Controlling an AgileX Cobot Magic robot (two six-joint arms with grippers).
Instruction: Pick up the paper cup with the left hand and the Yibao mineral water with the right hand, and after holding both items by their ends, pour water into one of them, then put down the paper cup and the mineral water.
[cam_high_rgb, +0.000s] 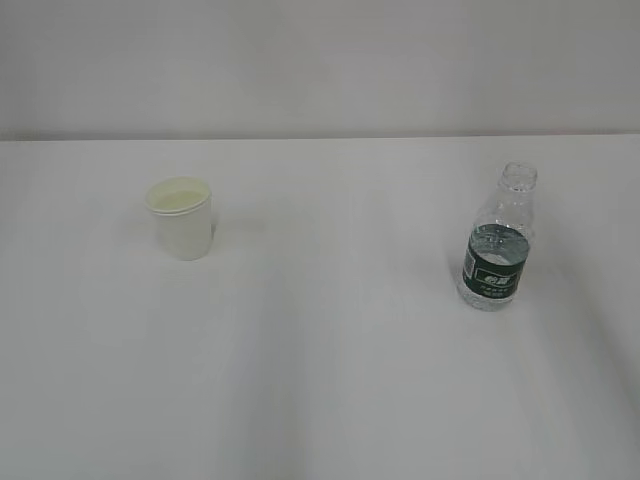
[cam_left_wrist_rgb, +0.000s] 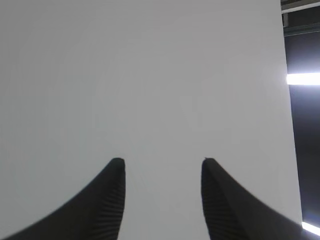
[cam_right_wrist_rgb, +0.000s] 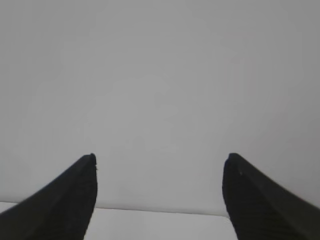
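On a plain white surface (cam_high_rgb: 320, 380), the small clear plastic bottle of Yibao mineral water (cam_high_rgb: 497, 245), ribbed at the shoulders and banded with a dark green label in white print, stands upright and uncapped, its neck open at the top. Well apart from the bottle, off to its left and slightly farther back, the small white tapered paper cup (cam_high_rgb: 181, 220) with a rolled rim sits upright, its pale yellowish-cream inside showing. Behind the bottle, the surface ends at a bare pale wall (cam_high_rgb: 320, 60).

Neither arm appears in the exterior view. In the left wrist view, the left hand (cam_left_wrist_rgb: 160, 162) shows two black ribbed fingertips (cam_left_wrist_rgb: 107, 200) spread apart, the jaws released and holding nothing, with only a plain pale expanse beyond them and a dark strip with bright lights at the right edge. In the right wrist view, the right hand (cam_right_wrist_rgb: 160, 157) likewise has its black jaws released wide, empty, facing a plain grey-white expanse.
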